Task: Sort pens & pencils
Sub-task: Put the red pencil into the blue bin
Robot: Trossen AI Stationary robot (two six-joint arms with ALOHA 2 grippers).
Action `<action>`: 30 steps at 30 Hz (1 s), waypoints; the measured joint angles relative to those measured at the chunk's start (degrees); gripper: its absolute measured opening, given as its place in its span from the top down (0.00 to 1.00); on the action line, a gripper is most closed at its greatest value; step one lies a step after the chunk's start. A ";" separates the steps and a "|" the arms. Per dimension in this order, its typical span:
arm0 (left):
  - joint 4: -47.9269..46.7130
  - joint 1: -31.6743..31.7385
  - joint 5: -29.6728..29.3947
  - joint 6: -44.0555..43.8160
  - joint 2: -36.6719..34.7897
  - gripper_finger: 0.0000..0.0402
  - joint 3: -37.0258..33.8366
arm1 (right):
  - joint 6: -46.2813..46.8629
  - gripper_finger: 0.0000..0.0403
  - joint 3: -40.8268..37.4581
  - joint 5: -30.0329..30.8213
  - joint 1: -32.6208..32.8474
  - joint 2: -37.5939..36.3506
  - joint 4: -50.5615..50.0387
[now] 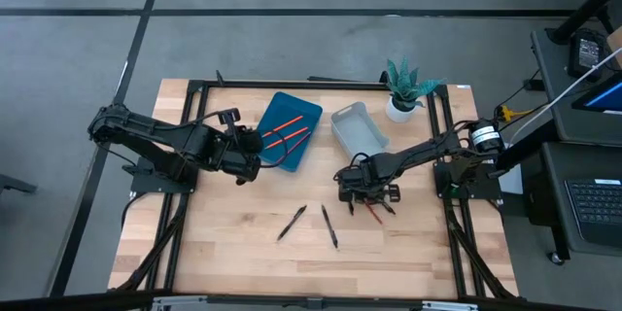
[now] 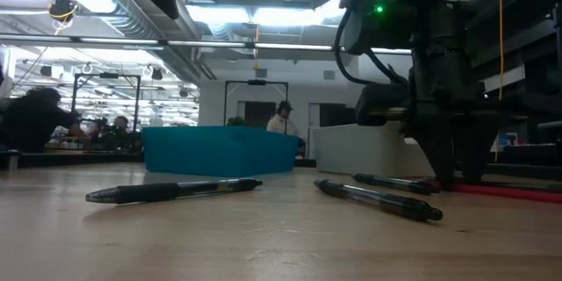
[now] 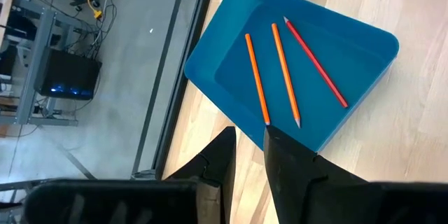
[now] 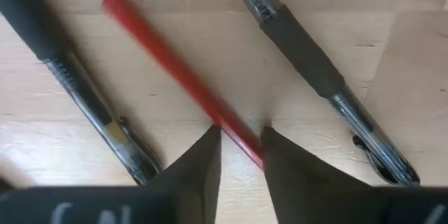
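1. Three pencils (image 3: 283, 70) are lying side by side inside the blue tray (image 1: 313, 136), which is sitting near the back of the wooden table (image 1: 233, 243).
2. A fourth, red pencil (image 4: 175, 70) is lying flat on the table at the right, passing between the fingertips of the right gripper (image 4: 239, 147).
3. The right gripper is reaching down over this pencil with its two fingers (image 4: 203, 161) standing slightly apart on either side of it; whether they are pressing on it cannot be told, and the pencil is resting on the wood.
4. Two black pens (image 4: 315, 70) are lying on the table on either side of that red pencil, close to it but apart from it.
5. Two more black pens (image 1: 292, 222) are lying loose near the middle of the table, well apart from the trays.
6. A grey tray (image 1: 358, 128) is sitting just beside the blue one, with a small potted plant (image 1: 406, 87) standing behind it.
7. The left gripper (image 3: 248, 147) is hovering at the near edge of the blue tray, its fingers slightly parted and holding nothing.
8. In the low view, people (image 2: 35, 118) are showing in the room beyond the table.
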 joint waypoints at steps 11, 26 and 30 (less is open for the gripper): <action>0.02 -0.02 0.04 0.00 0.00 0.83 0.00 | -0.10 0.96 -0.04 -0.56 0.07 0.09 0.52; 0.02 -0.02 0.09 0.00 0.00 0.83 0.00 | -0.26 0.95 1.18 0.09 0.17 0.29 0.13; 0.02 -0.01 0.09 0.00 0.00 0.83 0.00 | -0.26 0.94 1.93 0.52 0.17 0.37 -0.52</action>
